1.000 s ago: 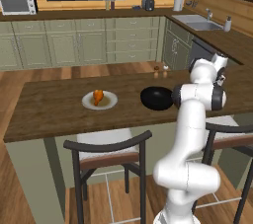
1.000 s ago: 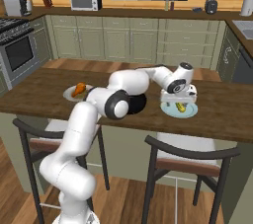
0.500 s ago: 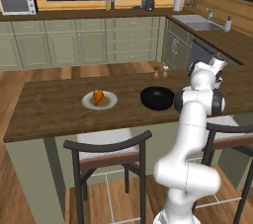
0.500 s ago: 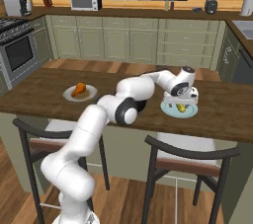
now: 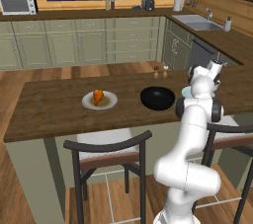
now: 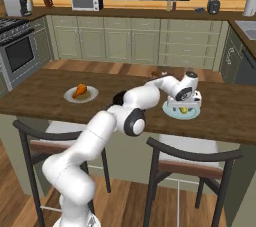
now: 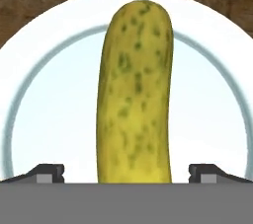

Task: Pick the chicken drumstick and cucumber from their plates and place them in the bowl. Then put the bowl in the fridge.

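Cucumber point(image 7: 134, 94) — a speckled yellow-green stick — lies on a white plate point(image 7: 49, 94) with a pale blue ring, between the spread fingers of the open end effector point(image 7: 126, 173). Left along the wooden tabletop point(image 5: 49, 109), the glossy black bowl point(image 5: 157, 98) sits beside the cream plate point(image 5: 109, 102) bearing the drumstick point(image 5: 98, 95).

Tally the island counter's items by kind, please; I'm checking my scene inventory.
Plates: 2
Bowl: 1
Drumstick: 1
Cucumber: 1
Small shakers: 2
Total: 7
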Controlling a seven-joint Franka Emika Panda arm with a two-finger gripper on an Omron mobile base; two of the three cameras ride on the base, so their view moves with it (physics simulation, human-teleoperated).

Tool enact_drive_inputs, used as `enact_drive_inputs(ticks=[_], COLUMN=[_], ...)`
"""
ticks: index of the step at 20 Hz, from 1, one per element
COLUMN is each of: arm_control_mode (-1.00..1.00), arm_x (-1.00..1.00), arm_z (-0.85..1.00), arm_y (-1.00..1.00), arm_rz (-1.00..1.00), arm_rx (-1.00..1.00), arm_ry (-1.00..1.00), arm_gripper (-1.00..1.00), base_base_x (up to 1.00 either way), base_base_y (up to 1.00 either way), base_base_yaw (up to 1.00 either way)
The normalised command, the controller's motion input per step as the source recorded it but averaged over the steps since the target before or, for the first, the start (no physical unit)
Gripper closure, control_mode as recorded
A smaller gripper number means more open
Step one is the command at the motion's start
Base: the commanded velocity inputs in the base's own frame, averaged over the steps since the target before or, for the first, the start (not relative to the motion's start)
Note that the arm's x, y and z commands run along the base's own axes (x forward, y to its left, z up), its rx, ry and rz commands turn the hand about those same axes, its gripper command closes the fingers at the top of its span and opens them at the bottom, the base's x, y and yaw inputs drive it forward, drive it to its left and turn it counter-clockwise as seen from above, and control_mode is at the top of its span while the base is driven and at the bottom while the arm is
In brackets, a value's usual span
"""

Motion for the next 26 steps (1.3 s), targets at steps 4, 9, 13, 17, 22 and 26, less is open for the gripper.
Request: enact_drive_inputs(ticks=[4, 9, 13, 17, 22, 26], arm_control_mode=[-1.00, -1.00, -1.00, -1.00, -1.00, -1.00], arm_x=[0.03, -0.01, -0.32, -0.83, -0.65, -0.41], arm_z=[-0.57, -0.48, -0.32, -0.36, -0.06, 0.65], arm_y=[0.16, 0.28, 0.54, 1.00, 0.91, 0.73], arm_rz=[0.01, 0.02, 0.00, 0.00, -0.02, -0.05], arm_rx=[0.00, 0.00, 0.00, 0.00, 0.00, 0.00], arm_ry=[-0.04, -0.11, -0.16, -0.16, -0.15, -0.08], arm_gripper=[1.00, 1.00, 1.00, 1.00, 1.00, 1.00], base_base_x=[0.00, 0.00, 0.00, 0.00, 0.00, 0.00], base_base_y=[0.00, 0.00, 0.00, 0.00, 0.00, 0.00], base_base_yaw=[0.00, 0.00, 0.00, 0.00, 0.00, 0.00])
